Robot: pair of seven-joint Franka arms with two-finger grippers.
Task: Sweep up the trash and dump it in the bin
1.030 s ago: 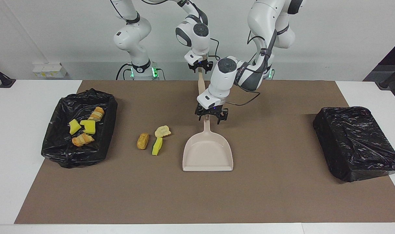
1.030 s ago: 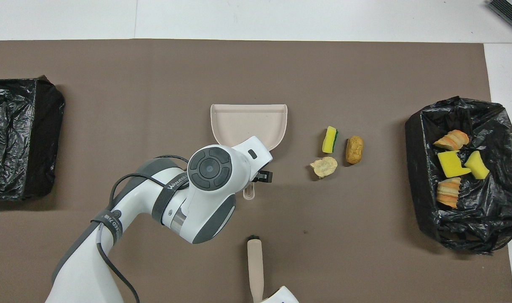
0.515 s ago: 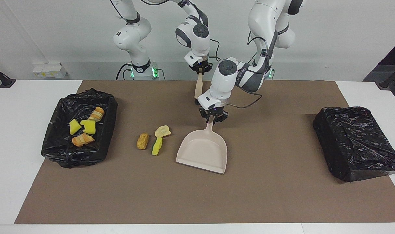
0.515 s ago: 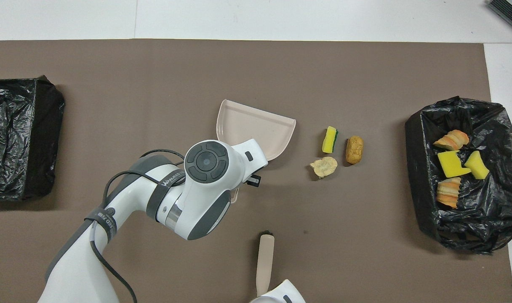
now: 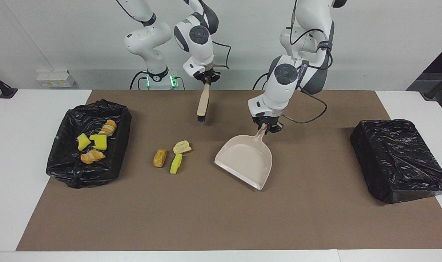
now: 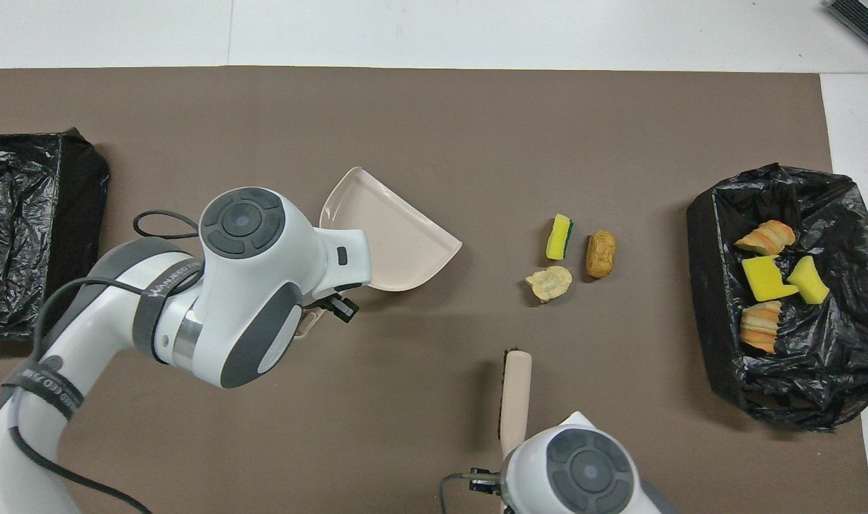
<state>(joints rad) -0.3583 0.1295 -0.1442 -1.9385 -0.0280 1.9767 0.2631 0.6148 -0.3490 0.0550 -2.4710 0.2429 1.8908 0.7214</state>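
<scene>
1. Since a second ago, when the left gripper (image 5: 267, 127) stood wide over the handle of the beige plastic dustpan (image 5: 247, 160), it has clamped narrow onto that handle and swung the pan toward the left arm's end of the table, its open lip turned aslant and lifted off the mat.
2. Over the same second the right gripper (image 5: 205, 78) has pinched fully onto the handle of the beige hand brush (image 5: 202, 103) and raised it; the brush now hangs bristles-down, over the mat nearer to the robots than the loose scraps.
3. Judgement: both tools are in hand, so sweeping can begin. No scrap has been touched yet.
4. Landmark: the loose trash cluster (image 5: 172, 154), three pieces lying on the brown mat (image 5: 221, 218). The dustpan sits beside it, toward the left arm's end, apart from it.
5. The open black-bag-lined bin (image 5: 70, 167) lies beside the cluster toward the right arm's end and holds four more scraps (image 5: 93, 142). A second black-bagged box (image 5: 399, 160) lies well apart toward the left arm's end, past the dustpan; nothing shows in it.
6. Materials in the cluster: a tan-orange, rough-crusted oval lump (image 5: 160, 158); a pale, flat, ragged bread-like piece (image 5: 182, 147); a yellow sponge block with a green edge (image 5: 176, 163).
7. Dustpan: smooth rigid plastic, shallow tray with raised walls and a slim handle. Bags: crinkled glossy film. Mat: matte, flat, papery.
</scene>
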